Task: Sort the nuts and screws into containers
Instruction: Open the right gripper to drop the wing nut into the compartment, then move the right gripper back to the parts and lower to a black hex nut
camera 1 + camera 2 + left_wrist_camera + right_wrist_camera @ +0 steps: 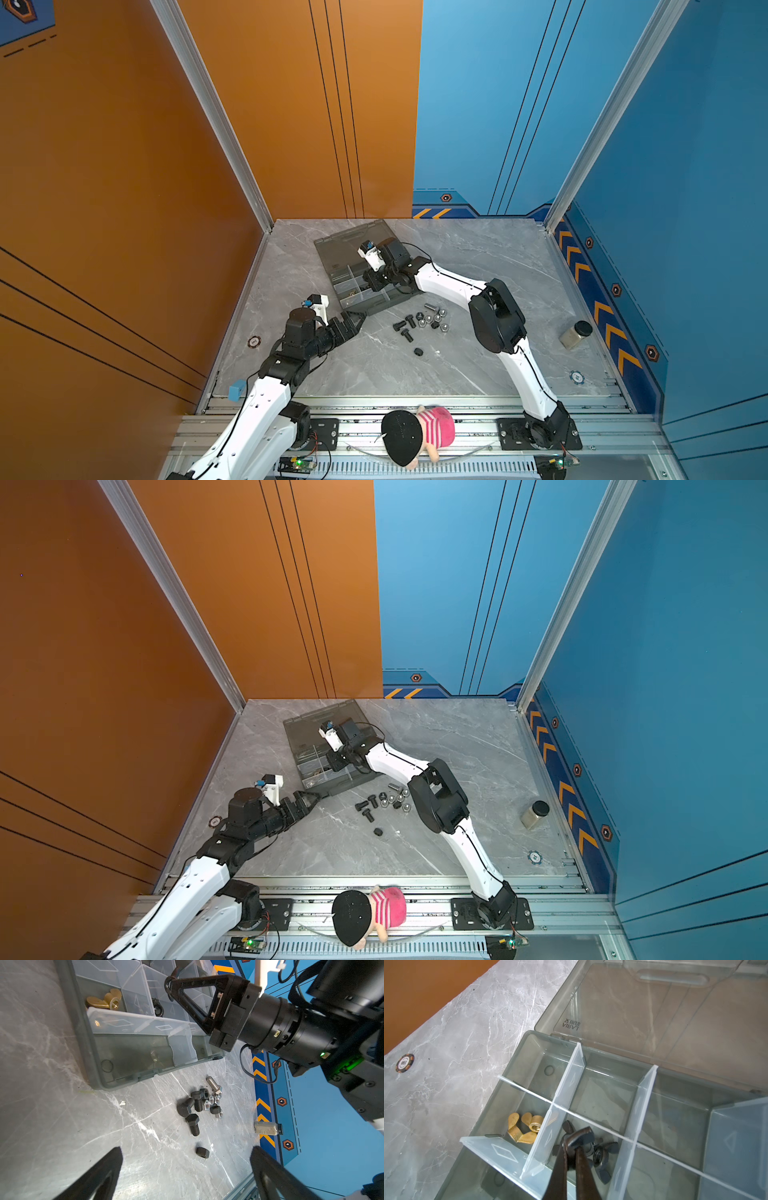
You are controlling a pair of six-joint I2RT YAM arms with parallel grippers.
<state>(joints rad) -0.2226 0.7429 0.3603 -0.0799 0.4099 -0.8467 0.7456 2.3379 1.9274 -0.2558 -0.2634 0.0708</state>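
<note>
My right gripper hangs over the open grey case, shut on a black wing nut. It is above a cell that holds more black wing nuts. The neighbouring cell holds brass wing nuts. Loose on the table in front of the case lie black bolts, a silver bolt, small silver and black nuts and a lone black nut. My left gripper stands open and empty at the case's near left corner, low over the table.
The case's lid lies flat behind it. A small glass jar stands at the right edge. Poker chips sit near both sides. A plush doll rests on the front rail.
</note>
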